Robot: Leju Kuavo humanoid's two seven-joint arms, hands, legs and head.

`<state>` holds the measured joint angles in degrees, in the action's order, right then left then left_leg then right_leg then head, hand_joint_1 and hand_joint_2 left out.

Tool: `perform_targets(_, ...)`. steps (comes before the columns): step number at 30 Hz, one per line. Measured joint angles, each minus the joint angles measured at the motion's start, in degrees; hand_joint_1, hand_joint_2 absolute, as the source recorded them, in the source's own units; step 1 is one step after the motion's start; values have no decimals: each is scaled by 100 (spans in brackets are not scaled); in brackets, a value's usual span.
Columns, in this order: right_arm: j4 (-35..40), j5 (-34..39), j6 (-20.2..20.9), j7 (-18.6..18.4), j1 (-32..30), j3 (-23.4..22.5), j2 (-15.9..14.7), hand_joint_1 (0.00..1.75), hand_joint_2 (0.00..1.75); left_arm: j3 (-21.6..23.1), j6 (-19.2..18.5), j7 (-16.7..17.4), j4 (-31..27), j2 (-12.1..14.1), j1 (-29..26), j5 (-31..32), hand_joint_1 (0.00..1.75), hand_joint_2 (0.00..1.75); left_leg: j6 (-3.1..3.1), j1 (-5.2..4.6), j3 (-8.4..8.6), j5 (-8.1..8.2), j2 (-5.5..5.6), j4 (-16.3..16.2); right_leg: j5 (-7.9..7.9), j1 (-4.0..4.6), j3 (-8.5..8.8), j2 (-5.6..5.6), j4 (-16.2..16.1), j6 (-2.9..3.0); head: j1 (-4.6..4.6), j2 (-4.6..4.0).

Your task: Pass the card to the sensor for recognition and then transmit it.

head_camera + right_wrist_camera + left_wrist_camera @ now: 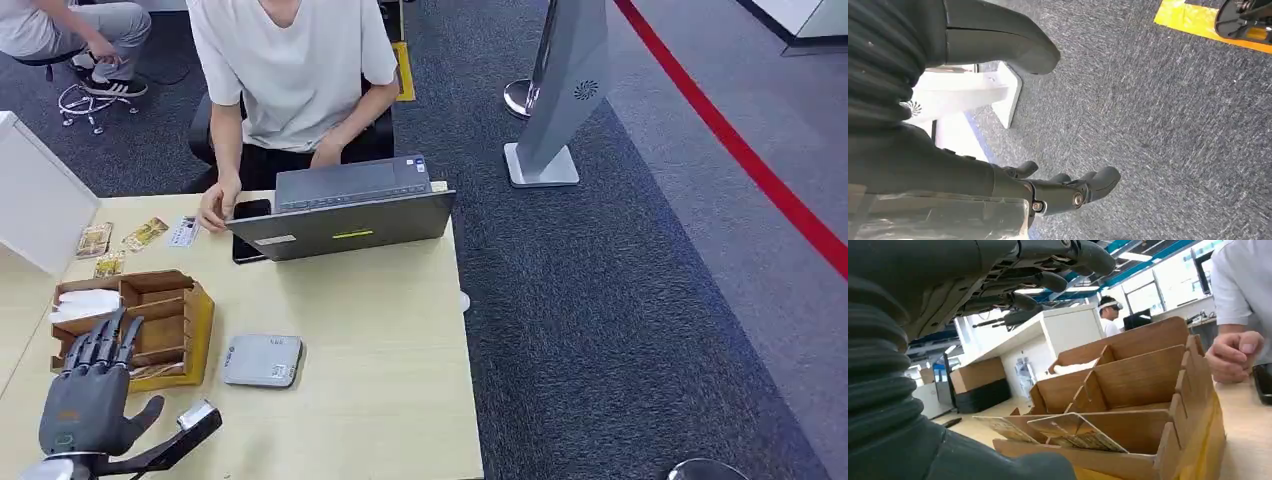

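A wooden card holder [190,320] stands on the table's left side, with cards [155,371] lying in its near slot. My left hand [92,385] hovers just short of it, fingers straight and apart, holding nothing. In the left wrist view the hand [948,300] reaches over the holder [1138,375], and two patterned cards [1073,432] lean in the nearest slot. The grey flat sensor [262,360] lies on the table right of the holder. My right hand [948,165] hangs over grey carpet, fingers loose and empty.
A person sits across the table behind a grey laptop [345,210], one hand [215,208] by a dark phone [248,212]. Loose cards [145,235] lie near that hand. A white box [40,200] stands at the far left. A white floor stand [560,90] rises beyond the table.
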<state>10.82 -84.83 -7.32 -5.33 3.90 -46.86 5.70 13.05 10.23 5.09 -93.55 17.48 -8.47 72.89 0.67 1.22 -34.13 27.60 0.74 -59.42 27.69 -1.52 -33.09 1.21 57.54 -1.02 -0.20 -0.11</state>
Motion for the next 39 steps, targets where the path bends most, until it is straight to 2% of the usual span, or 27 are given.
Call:
perform_targets(4, 0, -92, 11, 0, 3, 2, -2, 0, 175, -133, -103, 26, 203, -81, 127, -48, 0, 175, 0, 0, 0, 0, 1, 0, 0, 0, 0, -1, 0, 0, 0, 0)
perform_targets(9, 0, -197, 20, 0, 2, 28, -2, 0, 175, -398, -184, 70, 737, -175, 411, -149, 0, 175, 0, 0, 0, 0, 0, 0, 0, 0, 1, 0, 0, 0, 2, 0)
perform_targets(19, 0, -243, 81, 0, 3, 111, -7, 0, 175, -695, -199, 33, 1475, -334, 747, -212, 0, 175, 0, -1, -1, 0, 1, 0, 0, -1, 1, 0, 0, 0, 0, 0)
perform_targets(30, 0, -245, 81, 2, 4, 120, -7, 0, 175, -741, -195, 13, 1733, -431, 835, -210, 0, 175, 0, 0, 0, 0, 0, 0, 0, 0, 1, 0, 0, 0, 0, 0)
perform_targets(36, 0, -249, 81, 7, 4, 122, -9, 0, 175, -743, 89, -179, 1779, -544, 896, -116, 0, 175, 0, -1, 0, 0, 0, -1, -1, -1, 1, 0, 0, -1, 0, 0)
perform_targets(39, 0, -249, 81, 17, 3, 122, -9, 0, 175, -743, 105, -205, 1779, -619, 902, -105, 0, 175, 0, -1, 0, 0, 0, -1, -1, -1, 1, 1, 0, -1, 2, 0)
